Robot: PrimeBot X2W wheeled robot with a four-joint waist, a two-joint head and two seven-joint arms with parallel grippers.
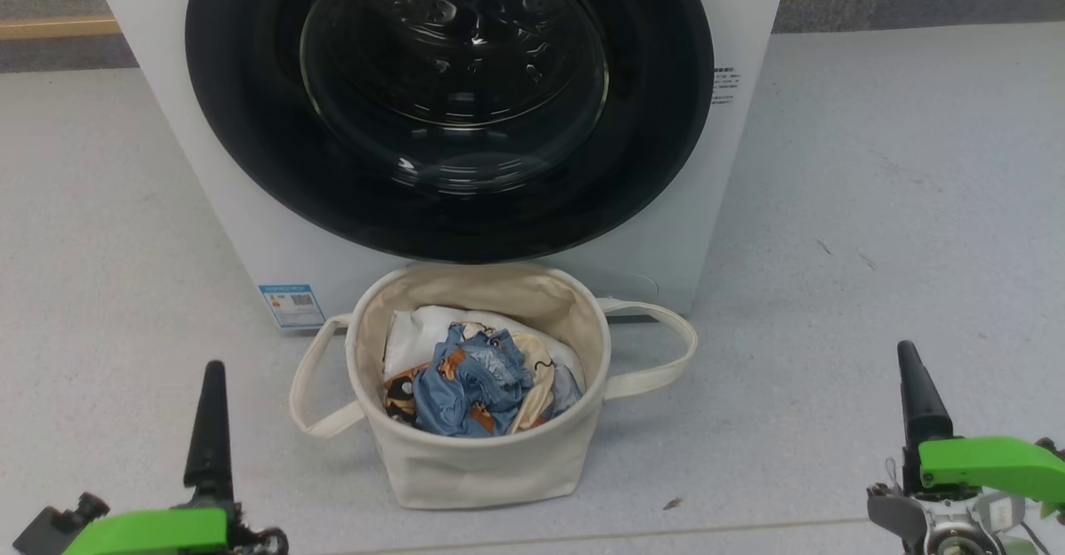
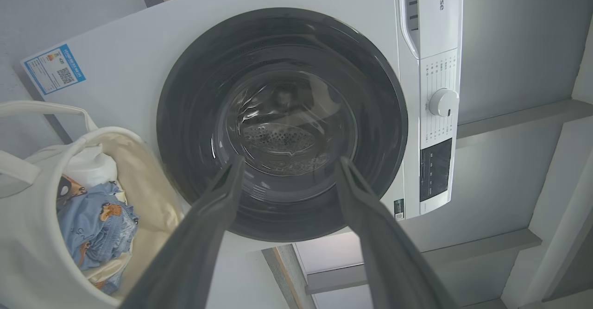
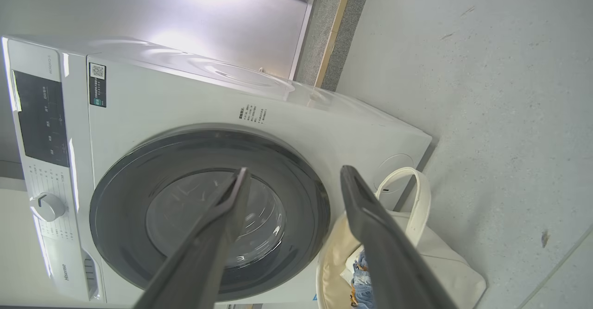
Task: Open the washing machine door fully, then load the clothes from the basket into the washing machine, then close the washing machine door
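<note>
**Shut washing machine [image 1: 287, 260] with a basket [image 1: 474, 463] of clothes [image 1: 466, 388] in front**

Left wrist view: the left gripper [image 2: 289, 158] is holding its two dark fingers apart, gripping nothing, and is pointing at the washing machine door [image 2: 194, 91], which is sitting closed against the white front. The basket is standing just beside the machine at this view's lower left. The clothes, blue and cream with orange-brown prints, are lying inside it next to a plain white cloth [image 2: 90, 165]. A blue label [image 2: 53, 68] is showing on the machine's corner near the basket.

Right wrist view: the right gripper [image 3: 294, 169] is likewise holding its fingers apart and empty, pointing toward the closed door's edge and the basket, whose loop handle [image 3: 419, 198] is showing by the machine's lower corner.

Head view: the basket is sitting upright on the grey floor [image 1: 874, 205], just in front of the door. One finger of each gripper is rising from the lower corners, well apart from the basket.
</note>
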